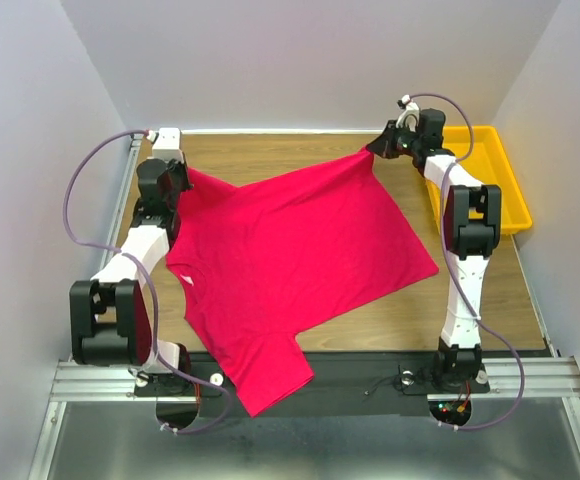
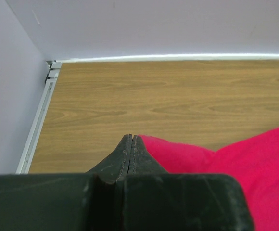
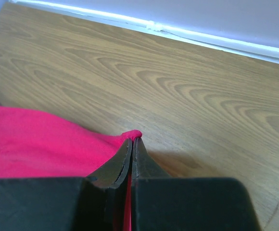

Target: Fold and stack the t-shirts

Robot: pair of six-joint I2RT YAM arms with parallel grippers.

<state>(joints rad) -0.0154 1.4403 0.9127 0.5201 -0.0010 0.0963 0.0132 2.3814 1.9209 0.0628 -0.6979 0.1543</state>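
T-shirt (image 1: pixel 290 260) cloth, plain crimson, lies spread at a slant over the wooden surface (image 1: pixel 400 310). Nearest the arm bases, one end spills past the near edge onto the dark rail (image 1: pixel 370 372). That overhang looks the likeliest trouble: a pull toward the far side could drag it across the rail's edge and bunch or snag it, spoiling the flat lay a fold needs. Across the middle the cloth sits fairly smooth, its neck opening toward the left arm. At the far left the left fingers (image 2: pixel 123 156) are clenched on a corner of the cloth, judging by the overhead view, though the wrist view shows cloth only beside their tip, so the hold may be shallow. At the far right the right fingers (image 3: pixel 121 161) are pinched shut on a small nub of hem. So slight a bite could slip free under tension and drop that corner. Farther right, the yellow tray (image 1: pixel 485 165) stands just beside the held corner, and an outward swing might catch its wall.
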